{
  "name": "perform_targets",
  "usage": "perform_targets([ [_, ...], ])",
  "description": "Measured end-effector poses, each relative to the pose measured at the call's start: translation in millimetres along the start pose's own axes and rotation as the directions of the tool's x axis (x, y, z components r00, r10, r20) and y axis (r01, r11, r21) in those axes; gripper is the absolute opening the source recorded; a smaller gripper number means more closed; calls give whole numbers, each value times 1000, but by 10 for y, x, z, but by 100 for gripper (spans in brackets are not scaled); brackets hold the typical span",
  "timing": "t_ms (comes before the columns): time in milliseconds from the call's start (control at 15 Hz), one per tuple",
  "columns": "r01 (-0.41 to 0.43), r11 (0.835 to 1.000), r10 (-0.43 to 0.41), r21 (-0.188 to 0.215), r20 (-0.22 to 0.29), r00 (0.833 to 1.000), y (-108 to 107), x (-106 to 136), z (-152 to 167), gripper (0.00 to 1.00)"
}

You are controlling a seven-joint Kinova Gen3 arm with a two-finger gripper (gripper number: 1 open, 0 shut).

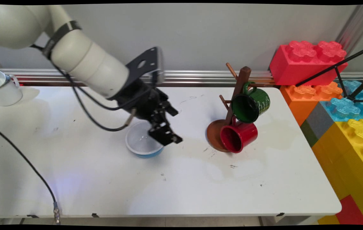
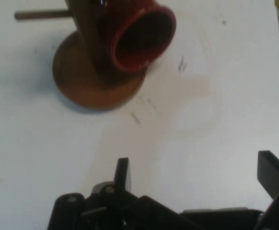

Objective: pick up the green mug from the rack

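Here the gripper (image 1: 168, 135) hangs over the middle of the white table (image 1: 104, 179), its two fingers spread wide with nothing between them; the hand view shows bare tabletop in the gap. It touches nothing. The thing nearest to it is a small bowl (image 1: 138, 143), white inside and blue outside, which sits upright on the table directly under and just behind the hand, partly hidden by the black linkage. To the right, near but apart, stands a brown wooden mug tree (image 1: 237, 95) on a round base; pegs angle upward from its post, and that slant appears to be what holds the mugs by their handles. A red mug (image 2: 139, 36) hangs low, its mouth tipped toward the camera and its body close over the base, while a green mug (image 1: 251, 103) hangs from a higher peg, also mouth outward. The green mug carries pale script on its side, too small to read. No other writing or brand can be made out. At the table's far left corner stands a white mug (image 1: 1, 88), upright, well apart from the hand. Beyond the right edge, large toy building blocks (image 1: 306, 62) in red, orange, blue and yellow are stacked like a wall, and black cables trail from the arm down over the left side.
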Motion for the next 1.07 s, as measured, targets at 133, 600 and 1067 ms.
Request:
perform_targets([
  [133, 19, 1000, -19, 9, 3, 1000, 50, 181, 60, 100],
  [600, 170, 985, -170, 29, 10, 985, 270, 796, 256, 100],
  [1067, 375, 926, -374, 42, -30, 927, 415, 1180, 443, 100],
])
